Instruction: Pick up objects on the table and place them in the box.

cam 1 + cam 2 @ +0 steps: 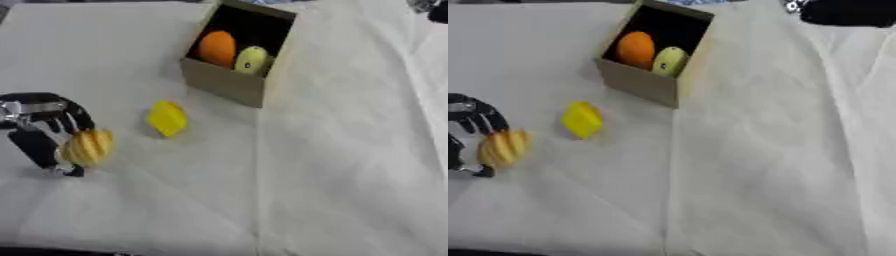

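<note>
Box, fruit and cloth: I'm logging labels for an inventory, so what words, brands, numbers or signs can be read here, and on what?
None can be read.
Green-yellow fruit in the box: a small dark mark, perhaps a sticker, too blurred to read.
Orange fruit, yellow object on the cloth, ribbed golden-brown croissant in the left hand: no text shows.

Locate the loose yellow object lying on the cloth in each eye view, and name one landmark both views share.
Left eye view: the yellow object lies left of centre, below and left of the cardboard box.
Right eye view: it sits further left, again below and left of the box.
Shared landmark: the box's near bottom corner; the left hand curled round a golden-brown ridged croissant also shows at the left edge.
</note>
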